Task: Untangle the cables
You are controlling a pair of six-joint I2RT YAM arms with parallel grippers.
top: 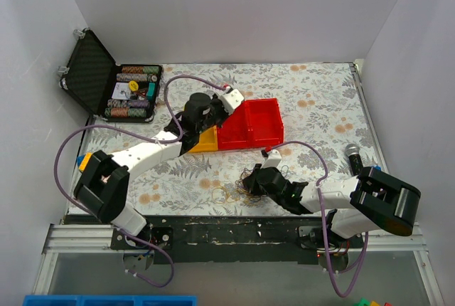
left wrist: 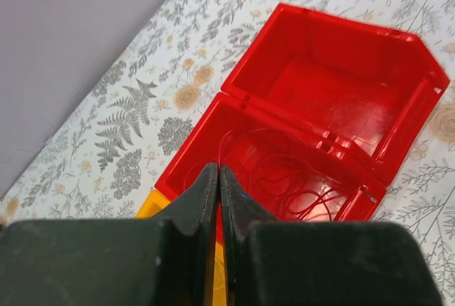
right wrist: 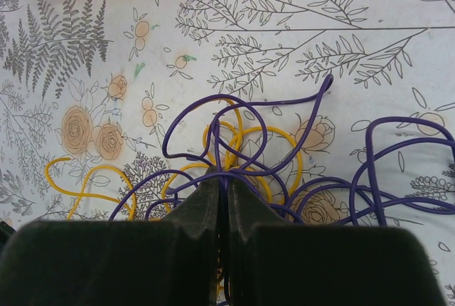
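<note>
The cables are thin wire loops. A tangle of purple (right wrist: 242, 124) and yellow loops (right wrist: 284, 142) lies on the floral cloth near the front, and shows in the top view (top: 238, 185). My right gripper (right wrist: 222, 176) is down on it, shut on purple strands, with yellow wire between the jaws; it also shows in the top view (top: 252, 181). Red wire loops (left wrist: 291, 188) lie in the left half of the open red box (left wrist: 398, 117). My left gripper (left wrist: 218, 171) is above that box's back left part, shut on a thin red strand; in the top view it is by the box (top: 222, 115).
A yellow box (top: 202, 140) adjoins the red box (top: 259, 122) on its left. An open black case of poker chips (top: 114, 85) stands at the back left. A microphone (top: 353, 153) lies at the right. A blue-and-orange object (top: 84, 161) sits at the left edge.
</note>
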